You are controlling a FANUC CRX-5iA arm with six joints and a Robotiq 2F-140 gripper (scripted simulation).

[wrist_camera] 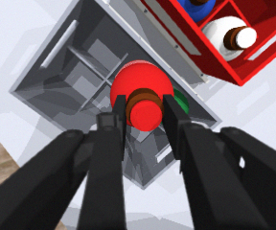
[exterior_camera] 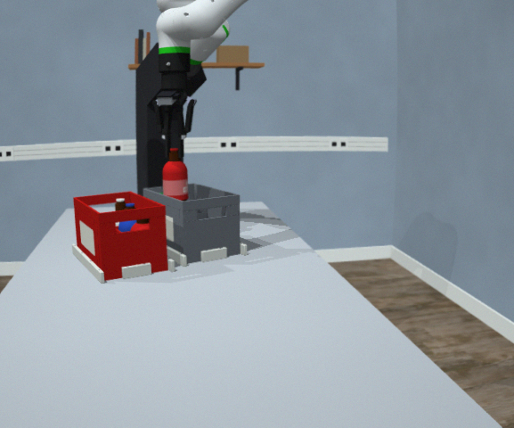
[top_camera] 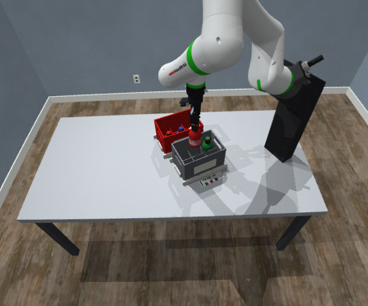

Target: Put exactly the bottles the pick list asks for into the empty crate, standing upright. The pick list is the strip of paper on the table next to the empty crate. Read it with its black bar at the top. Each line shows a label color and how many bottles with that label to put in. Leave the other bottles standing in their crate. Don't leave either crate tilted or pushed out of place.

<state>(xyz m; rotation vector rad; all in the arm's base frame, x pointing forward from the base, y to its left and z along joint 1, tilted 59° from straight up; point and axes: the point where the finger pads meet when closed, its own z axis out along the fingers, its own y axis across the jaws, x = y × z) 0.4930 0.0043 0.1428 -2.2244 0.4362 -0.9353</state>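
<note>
My gripper (wrist_camera: pixel 144 108) is shut on the neck of a red-labelled bottle (top_camera: pixel 194 137) and holds it upright, its base partly down in a back compartment of the grey crate (top_camera: pixel 198 154). The bottle also shows in the side view (exterior_camera: pixel 175 178) and the wrist view (wrist_camera: pixel 141 91). A green-labelled bottle (top_camera: pixel 206 143) stands in the grey crate beside it. The red crate (top_camera: pixel 177 130) behind holds a blue-labelled bottle (top_camera: pixel 180 129), a red-capped one (top_camera: pixel 168 132) and a white one (wrist_camera: pixel 231 34). The pick list (top_camera: pixel 210 180) lies in front of the grey crate.
A tall black block (top_camera: pixel 294 115) stands at the table's right back, with the arm's base on it. White stop strips (exterior_camera: pixel 134 270) frame both crates. The two crates stand close side by side.
</note>
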